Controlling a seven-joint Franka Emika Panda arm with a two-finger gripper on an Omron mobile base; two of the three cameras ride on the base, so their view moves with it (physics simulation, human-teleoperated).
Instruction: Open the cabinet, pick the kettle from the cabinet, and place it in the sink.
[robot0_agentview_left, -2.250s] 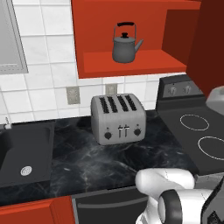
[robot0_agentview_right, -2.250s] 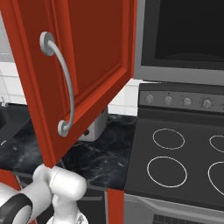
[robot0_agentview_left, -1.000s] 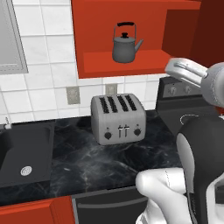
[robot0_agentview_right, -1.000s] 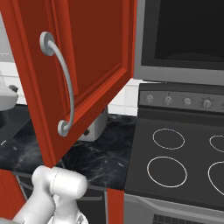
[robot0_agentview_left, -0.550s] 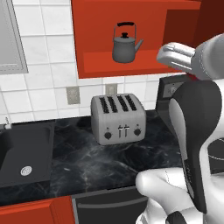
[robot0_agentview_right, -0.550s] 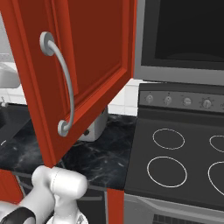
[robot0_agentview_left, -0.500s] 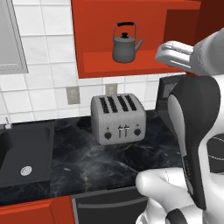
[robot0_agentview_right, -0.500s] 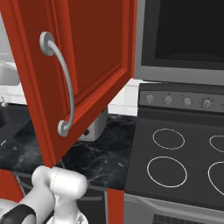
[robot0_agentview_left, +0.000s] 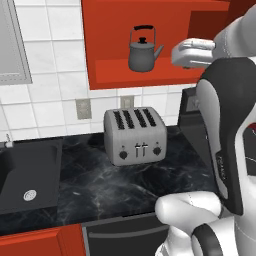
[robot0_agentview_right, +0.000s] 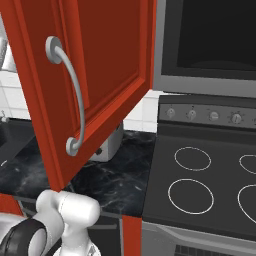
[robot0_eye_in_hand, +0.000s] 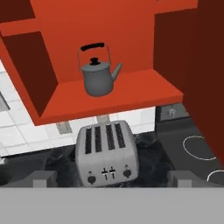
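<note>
The red cabinet (robot0_agentview_left: 150, 75) stands open, its door (robot0_agentview_right: 105, 70) with a long silver handle (robot0_agentview_right: 75, 95) swung out to the right. The dark grey kettle (robot0_agentview_left: 142, 50) sits upright on the cabinet's red shelf (robot0_eye_in_hand: 113, 98), spout pointing right. My gripper (robot0_agentview_left: 176, 54) hovers at shelf height just right of the kettle, apart from it. In the hand view the kettle (robot0_eye_in_hand: 98, 72) lies ahead and above my gripper (robot0_eye_in_hand: 111, 179), whose fingertips (robot0_eye_in_hand: 43, 178) stand wide open with nothing between them. The black sink (robot0_agentview_left: 47, 155) is set in the counter at the lower left.
A silver four-slot toaster (robot0_agentview_left: 135, 135) stands on the black marble counter (robot0_agentview_left: 110, 192) right under the cabinet. A black stove (robot0_agentview_right: 210, 185) with a microwave (robot0_agentview_right: 210, 40) above it lies to the right. The open door juts out over the counter.
My arm has risen and the hand has swung left and up, from beside the stove to shelf height next to the kettle. The kettle, door and jaws have not changed.
</note>
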